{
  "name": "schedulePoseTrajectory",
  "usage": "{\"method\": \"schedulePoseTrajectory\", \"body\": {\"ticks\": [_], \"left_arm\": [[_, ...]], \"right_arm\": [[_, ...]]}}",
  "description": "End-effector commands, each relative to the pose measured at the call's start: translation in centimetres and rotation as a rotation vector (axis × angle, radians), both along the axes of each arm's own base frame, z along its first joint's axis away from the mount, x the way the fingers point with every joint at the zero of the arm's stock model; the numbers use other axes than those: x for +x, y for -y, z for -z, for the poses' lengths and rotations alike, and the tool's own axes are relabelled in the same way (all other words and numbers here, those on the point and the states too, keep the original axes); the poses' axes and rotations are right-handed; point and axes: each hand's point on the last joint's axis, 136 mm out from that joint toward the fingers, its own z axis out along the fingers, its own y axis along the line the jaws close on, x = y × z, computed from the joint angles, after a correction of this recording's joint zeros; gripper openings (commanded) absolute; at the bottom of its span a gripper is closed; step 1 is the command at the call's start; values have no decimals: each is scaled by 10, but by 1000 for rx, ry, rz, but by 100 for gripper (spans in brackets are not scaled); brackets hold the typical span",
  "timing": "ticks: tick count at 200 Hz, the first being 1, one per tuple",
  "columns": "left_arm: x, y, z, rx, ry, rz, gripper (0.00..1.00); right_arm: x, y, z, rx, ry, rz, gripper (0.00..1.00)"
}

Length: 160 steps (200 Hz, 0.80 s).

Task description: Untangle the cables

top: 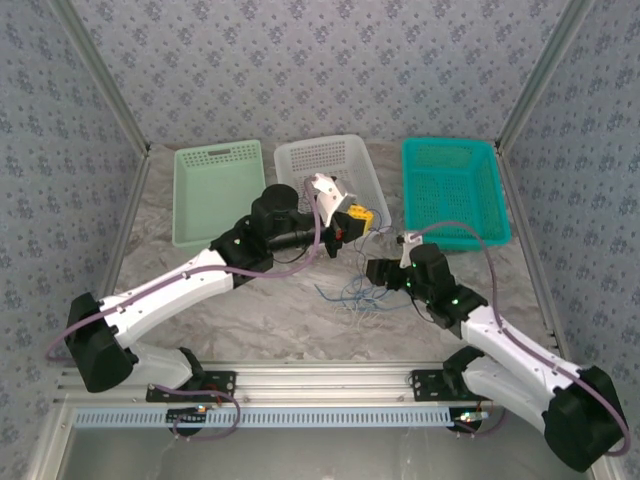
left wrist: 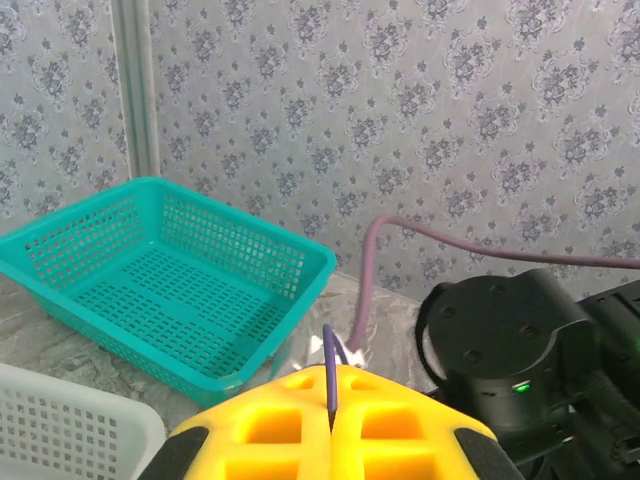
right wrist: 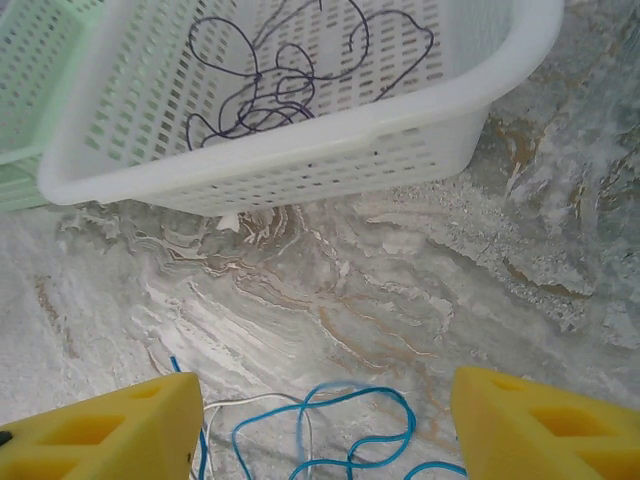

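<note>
Left pincer (top: 352, 218) clenched on a dark strand (left wrist: 330, 368); right pincer (top: 380, 272) spread over the tangle (top: 355, 293).
Top view: three baskets, green basket (top: 215, 200), white basket (top: 330, 165) and teal basket (top: 450, 190); the tangle lies on the table (top: 250, 320), nearer the right arm. Left wrist: yellow fingers (left wrist: 260, 425) pinch one upright strand. Right wrist: jaws wide and empty, one blue cable (right wrist: 352, 390) and one white cable (right wrist: 255, 398) just below, loops crosswise; one dark cable (right wrist: 270, 90) in the white basket beyond.

Setting is a robot lab cell: aluminium frame posts (top: 103, 82), patterned backdrop walls (top: 320, 60), marble-print tabletop (top: 250, 320), two robot arms (top: 170, 295) bolted to a front rail (top: 330, 378).
</note>
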Motion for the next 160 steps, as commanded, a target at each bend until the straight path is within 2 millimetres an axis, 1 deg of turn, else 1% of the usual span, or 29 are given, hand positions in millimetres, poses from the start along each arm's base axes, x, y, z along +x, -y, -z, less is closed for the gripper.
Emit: {"method": "schedulePoseTrajectory", "body": {"ticks": [1,36,64,103,133,160], "left_arm": [[4,-3,-12,-14,36,-19,0],[12,-5,-7,-12,15,-49,0],[14,-4,-6,-12,14,-51,0],[16,-4,2,11,7,-61,0],[17,-2,8,18,-9,-56,0],[16,0,9,15,-16,-46,0]], "right_arm": [[-8,5,-8,-19,33,-12,71],[-11,11,-44,16,138,-16,74],[-13,12,-51,10,139,-24,74],[-12,15,-56,24,147,-14,73],[-10,16,-70,51,190,-13,75],[-6,16,-87,79,237,-16,81]]}}
